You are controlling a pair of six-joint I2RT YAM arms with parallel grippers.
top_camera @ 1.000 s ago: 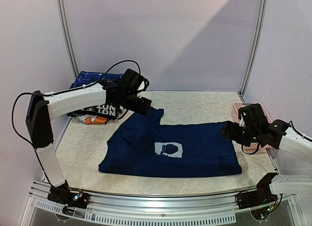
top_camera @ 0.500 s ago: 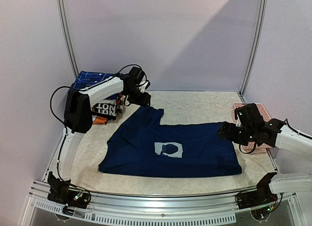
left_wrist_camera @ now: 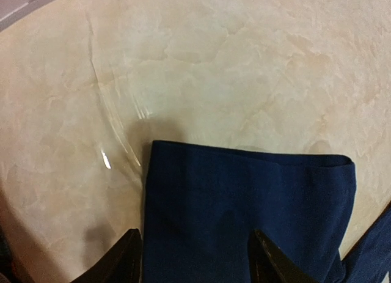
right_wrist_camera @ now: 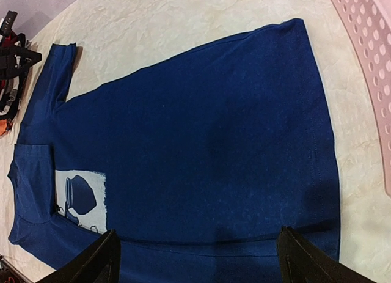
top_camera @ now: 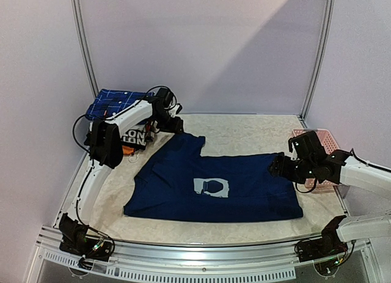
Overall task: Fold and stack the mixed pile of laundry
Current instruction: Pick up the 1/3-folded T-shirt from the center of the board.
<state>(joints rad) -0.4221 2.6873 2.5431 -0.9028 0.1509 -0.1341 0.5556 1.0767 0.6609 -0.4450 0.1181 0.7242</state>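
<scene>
1. Starting far left: plaid shirt [top_camera: 113,99] sits in the far-left corner behind the lettered folded garments [top_camera: 131,136]. Cannot tell whether it is folded.
2. Left fingers [left_wrist_camera: 125,264] stand apart, straddling the far sleeve of the navy T-shirt [top_camera: 244,185]. Nothing is pinched.
3. T-shirt lies spread mid-bench [top_camera: 244,127], print up. Long axis runs left to right, collar end left, hem right. No full fold yet; judged early, with folding and stacking still to do.
4. Right fingers [right_wrist_camera: 101,264] are spread wide over the hem and hold nothing. Pink basket [top_camera: 327,136] is just beyond.
</scene>
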